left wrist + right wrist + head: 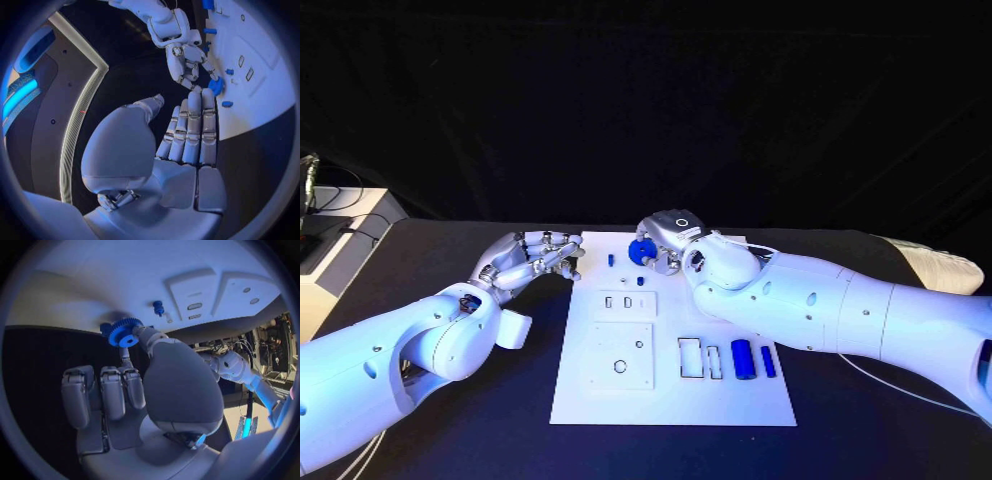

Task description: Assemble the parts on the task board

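Carry the blue gear (125,333) to its seat on the white board (589,400) with its bore facing down, and keep it level; a tilted gear is likely to jam on a peg rather than slide over it. Which seat it belongs to cannot be told from these views, so confirm the target before you lower. A small blue peg (158,307) stands upright on the board near the gear; judge whether this is the mating post. Descend slowly, let the bore find the post, and loosen the pinch only once the gear sits flat.

The right robot hand (672,240) is over the far end of the board. It pinches the gear between the thumb and one finger, at the fingertips; the remaining fingers (103,390) are curled in toward the palm and hold nothing. The gear appears to be just above the board, not resting in a seat.

The left robot hand (531,262) is at the board's left edge, over the black tabletop (473,430). Its fingers (190,125) lie side by side, partly bent, and hold nothing. Keep it beside the board so it does not obstruct the descent.

Two blue cylinders (753,359) lie near the board's right edge, well apart from the gear.
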Robot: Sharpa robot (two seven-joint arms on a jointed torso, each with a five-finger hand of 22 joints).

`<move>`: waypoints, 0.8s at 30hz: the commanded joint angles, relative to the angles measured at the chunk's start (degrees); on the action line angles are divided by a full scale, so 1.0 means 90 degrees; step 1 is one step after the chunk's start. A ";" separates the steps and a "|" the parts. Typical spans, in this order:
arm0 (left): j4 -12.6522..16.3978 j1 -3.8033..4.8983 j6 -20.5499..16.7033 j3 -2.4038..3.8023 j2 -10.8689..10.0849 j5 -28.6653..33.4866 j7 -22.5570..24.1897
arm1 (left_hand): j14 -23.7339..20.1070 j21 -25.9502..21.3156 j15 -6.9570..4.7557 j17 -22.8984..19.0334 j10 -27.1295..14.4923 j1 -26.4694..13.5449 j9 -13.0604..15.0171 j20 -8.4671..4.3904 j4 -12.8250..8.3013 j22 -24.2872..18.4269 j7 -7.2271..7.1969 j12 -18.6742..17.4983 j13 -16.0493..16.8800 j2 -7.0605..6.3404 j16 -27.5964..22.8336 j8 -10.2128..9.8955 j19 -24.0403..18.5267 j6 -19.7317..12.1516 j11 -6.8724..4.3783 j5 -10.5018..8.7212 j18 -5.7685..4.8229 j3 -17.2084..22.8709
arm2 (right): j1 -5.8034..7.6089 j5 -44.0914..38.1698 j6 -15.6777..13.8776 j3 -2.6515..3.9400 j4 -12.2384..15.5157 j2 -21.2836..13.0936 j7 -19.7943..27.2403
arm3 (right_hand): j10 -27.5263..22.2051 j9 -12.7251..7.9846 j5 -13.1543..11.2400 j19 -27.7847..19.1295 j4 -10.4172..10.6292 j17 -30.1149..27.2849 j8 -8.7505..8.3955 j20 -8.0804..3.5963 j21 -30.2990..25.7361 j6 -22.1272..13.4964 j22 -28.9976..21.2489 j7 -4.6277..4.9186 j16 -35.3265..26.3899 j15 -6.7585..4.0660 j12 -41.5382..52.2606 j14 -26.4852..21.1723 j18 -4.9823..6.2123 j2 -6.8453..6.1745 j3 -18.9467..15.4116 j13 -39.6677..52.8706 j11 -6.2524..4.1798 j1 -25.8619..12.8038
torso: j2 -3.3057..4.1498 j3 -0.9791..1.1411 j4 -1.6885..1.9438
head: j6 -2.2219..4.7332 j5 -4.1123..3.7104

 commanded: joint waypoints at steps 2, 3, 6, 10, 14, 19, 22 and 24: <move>0.0018 0.0001 0.0055 0.0005 0.0003 0.0026 0.0029 | -0.0039 0.0033 -0.0020 0.0005 -0.0029 -0.0042 0.0006 0.0012 -0.0019 0.0007 0.0020 0.0000 0.0000 0.0044 0.0022 -0.0021 -0.0045 -0.0009 0.0013 0.0019 0.0071 0.0004 | -0.0033 -0.0147 0.0253 -0.0010 -0.0042 0.0015 0.0054 | 0.0654 0.0000 -0.0033 0.0678 0.0011 0.1543 0.0031 -0.0001 0.0021 0.0002 0.1676 0.0006 0.0023 -0.0006 0.0014 0.0644 -0.0090 -0.0042 0.0031 0.1675 -0.0018 -0.0055 | 0.0001 0.0002 0.0001 | -0.0016 0.0009; 0.0018 0.0001 0.0055 0.0005 0.0002 0.0026 0.0027 | -0.0039 0.0033 -0.0020 0.0005 -0.0029 -0.0042 0.0006 0.0012 -0.0019 0.0007 0.0020 0.0000 0.0000 0.0044 0.0022 -0.0021 -0.0045 -0.0009 0.0013 0.0019 0.0071 0.0004 | -0.0040 -0.0136 0.0283 -0.0012 -0.0043 0.0014 0.0064 | 0.0654 -0.0002 -0.0048 0.0678 0.0013 0.1540 0.0030 -0.0001 0.0021 0.0004 0.1676 0.0006 0.0022 -0.0006 0.0014 0.0643 -0.0090 -0.0049 0.0031 0.1675 -0.0017 -0.0065 | 0.0001 0.0001 -0.0001 | -0.0025 0.0014; 0.0016 0.0001 0.0055 0.0005 -0.0004 0.0026 0.0022 | -0.0044 0.0043 -0.0016 0.0003 -0.0040 -0.0047 0.0009 0.0013 -0.0023 0.0014 0.0024 -0.0004 -0.0002 0.0046 0.0025 -0.0021 -0.0055 -0.0007 0.0018 0.0019 0.0070 0.0004 | -0.0055 -0.0104 0.0350 -0.0018 -0.0020 -0.0002 0.0085 | 0.0654 -0.0004 -0.0065 0.0678 0.0017 0.1535 0.0029 -0.0001 0.0021 0.0006 0.1676 0.0007 0.0021 -0.0006 0.0014 0.0642 -0.0090 -0.0054 0.0031 0.1675 -0.0016 -0.0077 | 0.0001 -0.0001 -0.0007 | -0.0043 0.0026; 0.0012 0.0001 0.0056 0.0005 -0.0004 0.0026 0.0020 | -0.0044 0.0043 -0.0016 0.0003 -0.0040 -0.0047 0.0009 0.0013 -0.0023 0.0014 0.0024 -0.0004 -0.0002 0.0046 0.0025 -0.0021 -0.0055 -0.0007 0.0018 0.0019 0.0070 0.0004 | -0.0064 -0.0087 0.0392 -0.0023 0.0018 -0.0030 0.0089 | 0.0654 -0.0004 -0.0080 0.0678 0.0022 0.1533 0.0029 -0.0001 0.0021 0.0010 0.1676 0.0007 0.0021 -0.0005 0.0014 0.0641 -0.0090 -0.0059 0.0029 0.1675 -0.0015 -0.0090 | -0.0003 -0.0001 -0.0009 | -0.0050 0.0032; 0.0010 0.0001 0.0057 0.0005 -0.0003 0.0026 0.0019 | -0.0044 0.0043 -0.0016 0.0003 -0.0040 -0.0047 0.0009 0.0013 -0.0023 0.0014 0.0024 -0.0004 -0.0002 0.0046 0.0025 -0.0021 -0.0055 -0.0007 0.0018 0.0019 0.0070 0.0004 | -0.0069 -0.0081 0.0400 -0.0025 0.0025 -0.0058 0.0074 | 0.0654 -0.0004 -0.0080 0.0678 0.0022 0.1533 0.0029 -0.0001 0.0021 0.0010 0.1676 0.0007 0.0021 -0.0005 0.0014 0.0641 -0.0090 -0.0059 0.0029 0.1675 -0.0015 -0.0090 | -0.0001 0.0001 -0.0007 | -0.0056 0.0031; 0.0007 0.0001 0.0057 0.0005 -0.0001 0.0026 0.0019 | -0.0046 0.0048 -0.0015 0.0003 -0.0046 -0.0048 0.0011 0.0014 -0.0025 0.0017 0.0026 -0.0005 -0.0002 0.0047 0.0026 -0.0022 -0.0059 -0.0007 0.0020 0.0019 0.0070 0.0004 | -0.0071 -0.0077 0.0353 -0.0025 -0.0017 -0.0050 0.0056 | 0.0654 -0.0006 -0.0093 0.0678 0.0028 0.1528 0.0028 -0.0001 0.0021 0.0013 0.1676 0.0007 0.0019 -0.0005 0.0014 0.0640 -0.0090 -0.0064 0.0027 0.1675 -0.0015 -0.0105 | -0.0001 0.0002 -0.0012 | -0.0053 0.0030; 0.0007 0.0001 0.0057 0.0005 0.0002 0.0026 0.0017 | -0.0046 0.0048 -0.0015 0.0003 -0.0046 -0.0048 0.0011 0.0014 -0.0025 0.0017 0.0026 -0.0005 -0.0002 0.0047 0.0026 -0.0022 -0.0059 -0.0007 0.0020 0.0019 0.0070 0.0004 | -0.0072 -0.0048 0.0307 -0.0025 -0.0077 -0.0014 0.0066 | 0.0654 -0.0024 -0.0118 0.0678 0.0040 0.1507 -0.0009 0.0002 0.0021 -0.0040 0.1676 0.0022 0.0014 0.0000 0.0014 0.0635 -0.0090 -0.0087 0.0021 0.1675 -0.0006 -0.0141 | 0.0000 0.0002 -0.0010 | -0.0042 0.0018; 0.0005 0.0001 0.0057 0.0005 0.0008 0.0027 0.0018 | -0.0046 0.0048 -0.0015 0.0003 -0.0046 -0.0048 0.0011 0.0014 -0.0025 0.0017 0.0026 -0.0005 -0.0002 0.0047 0.0026 -0.0022 -0.0059 -0.0007 0.0020 0.0019 0.0070 0.0004 | -0.0073 -0.0020 0.0260 -0.0026 -0.0115 0.0014 0.0082 | 0.0654 -0.0068 -0.0248 0.0678 0.0061 0.1511 -0.0107 0.0019 0.0021 -0.0177 0.1676 0.0063 0.0015 0.0027 0.0014 0.0636 -0.0090 -0.0097 0.0006 0.1675 0.0029 -0.0188 | 0.0001 0.0001 -0.0004 | -0.0031 0.0012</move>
